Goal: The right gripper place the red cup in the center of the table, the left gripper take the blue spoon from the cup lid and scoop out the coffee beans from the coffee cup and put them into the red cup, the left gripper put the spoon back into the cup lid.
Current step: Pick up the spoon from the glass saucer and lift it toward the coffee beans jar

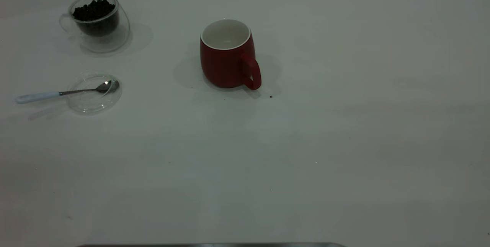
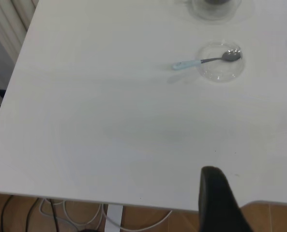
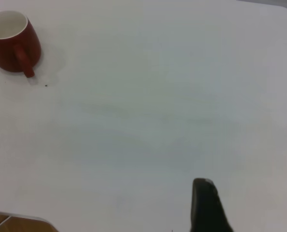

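Note:
The red cup (image 1: 228,55) stands upright near the middle of the table (image 1: 306,162), handle toward the camera; its white inside looks empty. It also shows in the right wrist view (image 3: 10,41). The coffee cup (image 1: 97,21) with coffee beans (image 1: 93,9) stands at the far left. In front of it the cup lid (image 1: 93,94) holds the bowl of the blue spoon (image 1: 65,93), whose handle sticks out left. My left gripper (image 2: 252,193) is open and empty at the table's edge, far from the spoon (image 2: 206,60) and the lid (image 2: 221,65). My right gripper (image 3: 249,208) is open and empty, far from the red cup.
A tiny dark speck (image 1: 270,96) lies on the table just beside the red cup's handle. In the left wrist view the table's edge (image 2: 85,199) shows, with cables and wooden floor below. Neither arm shows in the exterior view.

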